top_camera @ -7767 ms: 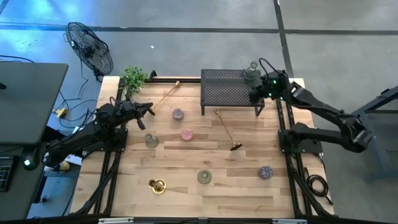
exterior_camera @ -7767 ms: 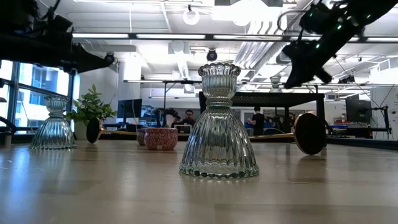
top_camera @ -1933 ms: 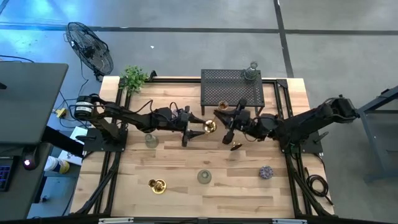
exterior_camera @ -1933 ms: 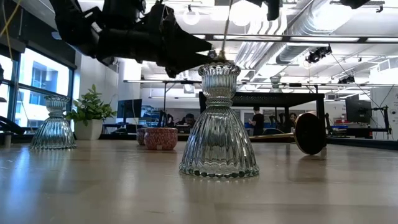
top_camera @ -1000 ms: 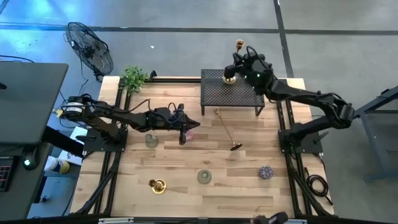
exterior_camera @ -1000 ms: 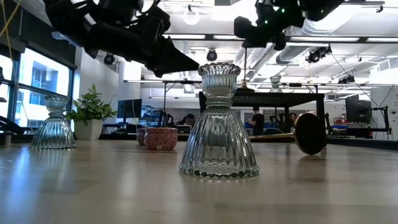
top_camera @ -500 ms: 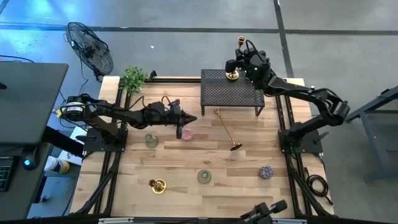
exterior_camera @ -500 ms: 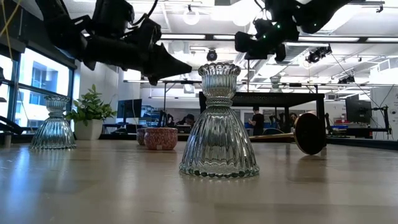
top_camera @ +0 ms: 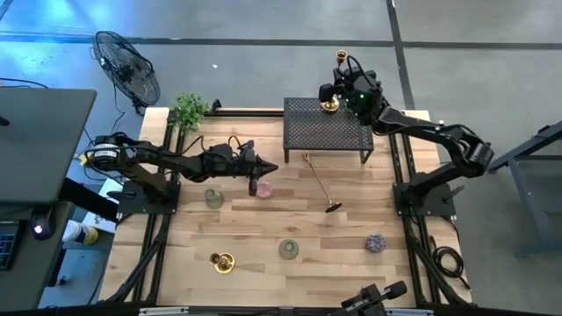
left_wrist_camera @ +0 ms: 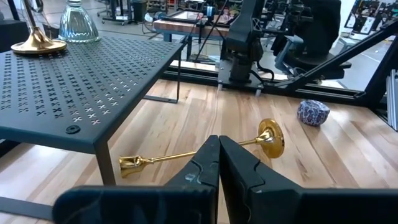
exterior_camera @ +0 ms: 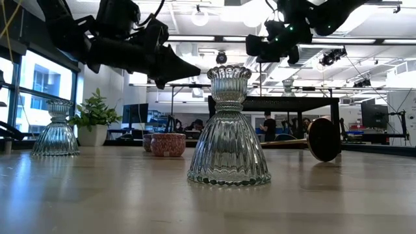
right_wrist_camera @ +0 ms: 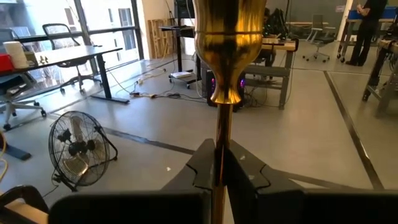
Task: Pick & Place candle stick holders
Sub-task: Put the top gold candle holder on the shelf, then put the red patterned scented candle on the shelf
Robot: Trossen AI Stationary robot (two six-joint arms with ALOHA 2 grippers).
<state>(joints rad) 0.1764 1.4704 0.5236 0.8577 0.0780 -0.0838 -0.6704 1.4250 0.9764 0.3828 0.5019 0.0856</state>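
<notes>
Right gripper (top_camera: 338,83) fingers pinched on the stem of a tall brass stick (right_wrist_camera: 219,93), upright, base on the black mesh rack (top_camera: 327,132). Clear glass holder (left_wrist_camera: 78,23) stands on the rack too. Left gripper (left_wrist_camera: 219,162) closed, empty; second brass stick (left_wrist_camera: 205,151) lies on the table just beyond its fingertips.

The left arm reaches in from the left edge, stretched nearly level across the middle of the tabletop. Its left hand (top_camera: 263,169) has both fingers (left_wrist_camera: 205,163) pressed together with nothing between them, hanging above the wood. The right arm bends up from its base at the right side and extends toward the far edge. The right hand (top_camera: 338,91) is raised high there, its fingers (right_wrist_camera: 239,169) clamped tight on a thin brass stem (right_wrist_camera: 221,146).
</notes>
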